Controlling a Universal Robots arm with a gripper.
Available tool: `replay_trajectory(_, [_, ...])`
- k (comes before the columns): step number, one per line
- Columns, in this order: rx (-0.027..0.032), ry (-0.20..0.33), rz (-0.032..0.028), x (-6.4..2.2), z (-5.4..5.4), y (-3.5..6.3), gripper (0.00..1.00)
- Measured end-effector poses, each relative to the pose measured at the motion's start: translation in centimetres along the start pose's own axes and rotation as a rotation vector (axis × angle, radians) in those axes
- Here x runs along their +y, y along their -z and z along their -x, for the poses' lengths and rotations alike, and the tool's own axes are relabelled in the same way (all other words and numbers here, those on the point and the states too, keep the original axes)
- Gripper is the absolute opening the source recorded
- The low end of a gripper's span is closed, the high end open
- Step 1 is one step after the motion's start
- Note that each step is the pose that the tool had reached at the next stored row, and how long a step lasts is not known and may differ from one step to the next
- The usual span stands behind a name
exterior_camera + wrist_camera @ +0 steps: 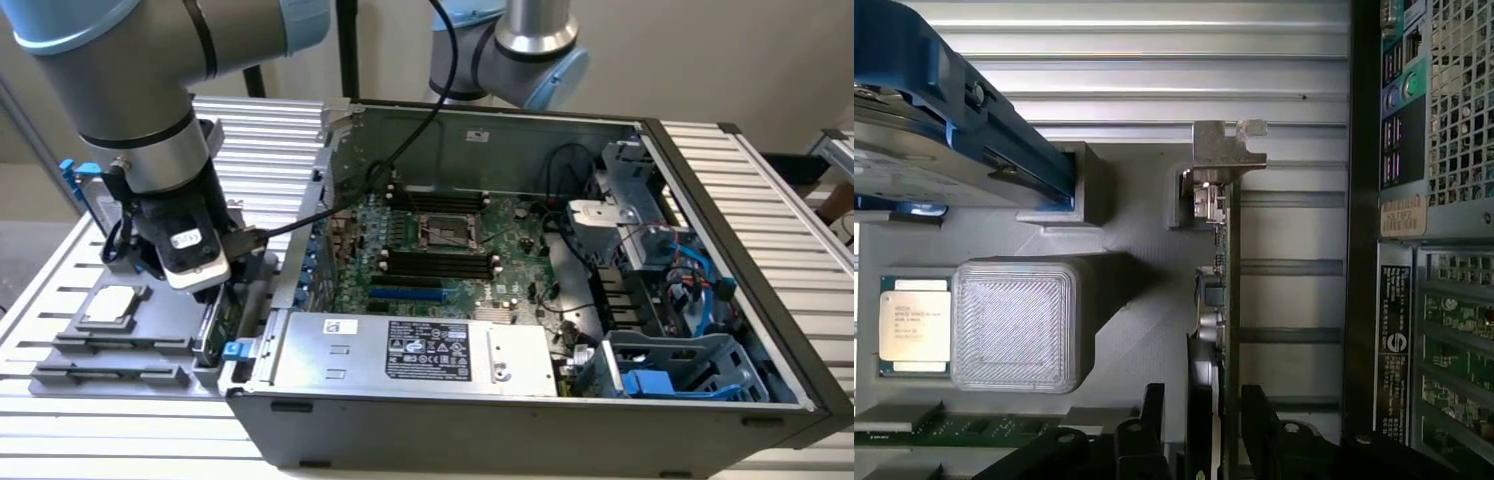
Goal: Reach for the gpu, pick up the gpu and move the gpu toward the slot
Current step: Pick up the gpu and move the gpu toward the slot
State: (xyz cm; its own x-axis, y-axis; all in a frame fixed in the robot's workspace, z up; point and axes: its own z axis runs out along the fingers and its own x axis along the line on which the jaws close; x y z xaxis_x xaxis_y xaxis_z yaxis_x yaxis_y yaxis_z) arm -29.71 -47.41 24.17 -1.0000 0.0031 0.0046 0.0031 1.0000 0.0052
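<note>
Green gpu (1232,290) edge-on between parted jaws, case wall (1362,250) near

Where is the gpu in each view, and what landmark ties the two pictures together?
Exterior view: the gpu stands edge-on in the grey tray, under the gripper, beside the case.
Wrist view: the gpu runs edge-on from its silver bracket to between the gripper's fingers.
Shared landmark: the CPU chip on the tray.

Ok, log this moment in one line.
phase: reach | hand: open, straddling gpu | gpu: edge-on, standing in gray fixture | beside open computer case
</note>
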Motion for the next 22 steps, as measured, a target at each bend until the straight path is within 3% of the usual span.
replay_trajectory(1, [-0.0001, 0.000, -0.0013, 0.00, 0.00, -0.01, 0.39])
replay_trajectory(6, [0.0000, -0.002, -0.0084, 0.00, 0.00, -0.01, 0.39])
replay_trajectory(8, [0.0000, -0.002, -0.0105, 0.00, 0.00, -0.01, 0.37])
replay_trajectory(9, [0.0000, -0.002, -0.0111, 0.00, 0.00, -0.01, 0.29])
replay_trajectory(11, [0.0000, -0.002, -0.0125, 0.01, 0.01, -0.01, 0.29])
replay_trajectory(22, [0.0000, -0.003, -0.0132, 0.02, 0.01, -0.01, 0.26])
